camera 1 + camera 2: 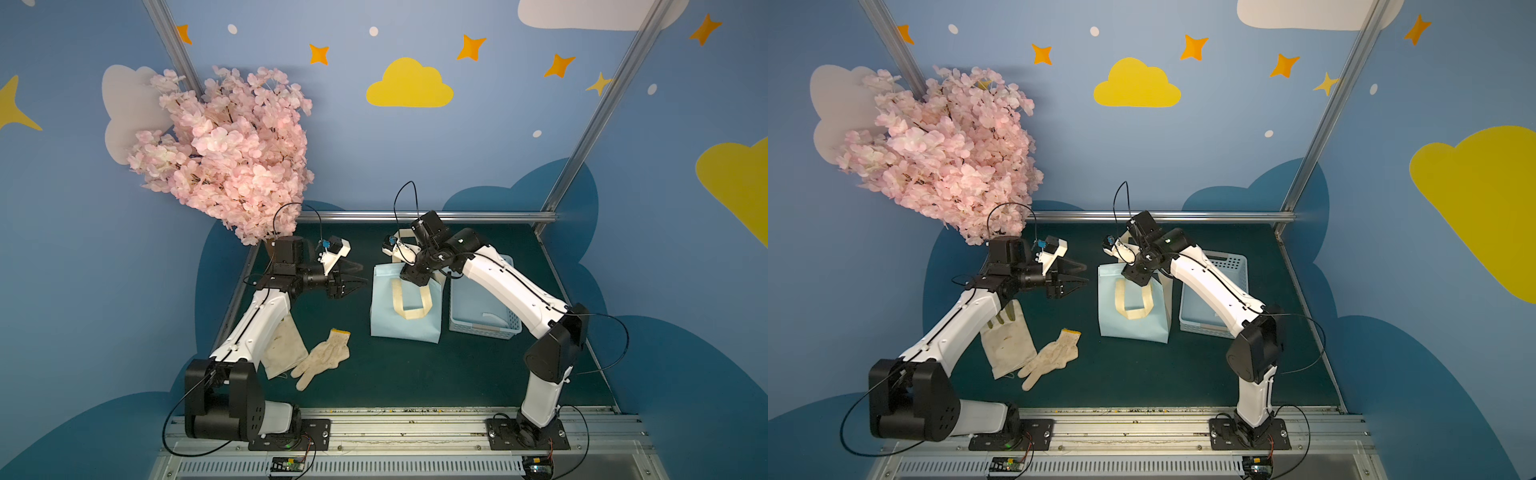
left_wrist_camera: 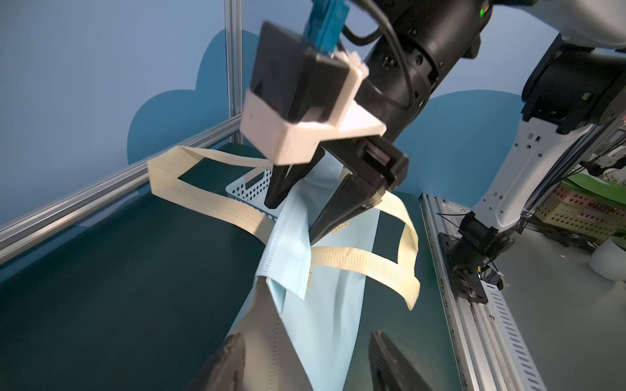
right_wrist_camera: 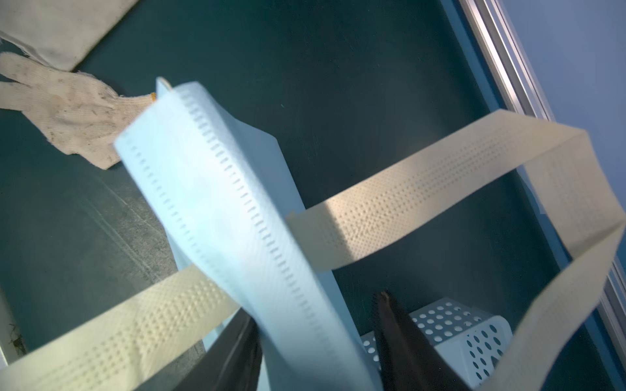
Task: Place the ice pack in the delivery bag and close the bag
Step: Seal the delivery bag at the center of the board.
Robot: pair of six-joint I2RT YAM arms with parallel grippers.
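Delivery bag (image 1: 405,328) upright beside basket (image 1: 484,328), right pincer (image 2: 293,221) spread astride its rim, left pincer (image 1: 362,274) spread

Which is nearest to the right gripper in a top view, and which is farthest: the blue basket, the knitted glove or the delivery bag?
1. delivery bag: directly under the right gripper, jaws astride its rim.
2. blue basket: beside the bag, on the robot's right.
3. knitted glove: farther off, on the robot's left side.
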